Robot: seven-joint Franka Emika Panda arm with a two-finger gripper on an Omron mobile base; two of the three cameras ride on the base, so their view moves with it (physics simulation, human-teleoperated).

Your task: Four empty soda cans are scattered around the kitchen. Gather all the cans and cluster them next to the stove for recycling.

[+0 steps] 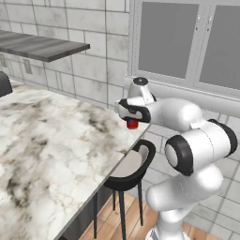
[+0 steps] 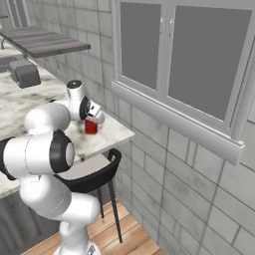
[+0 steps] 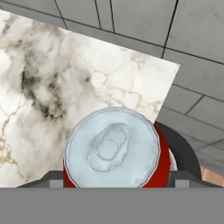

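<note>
We judge the small red aluminium soda can with a silver top [image 3: 113,148] to be light, thin-walled and smooth, so it should lift easily but could dent or slip under a hard squeeze; we would take it across the middle of its round body, one finger on each side, well below the rim. It stands upright near the corner of the white-and-grey marble counter [image 1: 47,140], at the centre of the left base view and left of centre in the right base view, above a black bar stool with a pale seat [image 1: 129,168] tucked beside the counter edge. In the hand view, its lid sits low and central, directly ahead of the camera. Our two-finger gripper [image 3: 113,183] hangs straight over the can, its dark tips at the bottom of the frame flanking the can's sides. We see the jaws standing apart around it, but cannot tell whether they already press on it.
</note>
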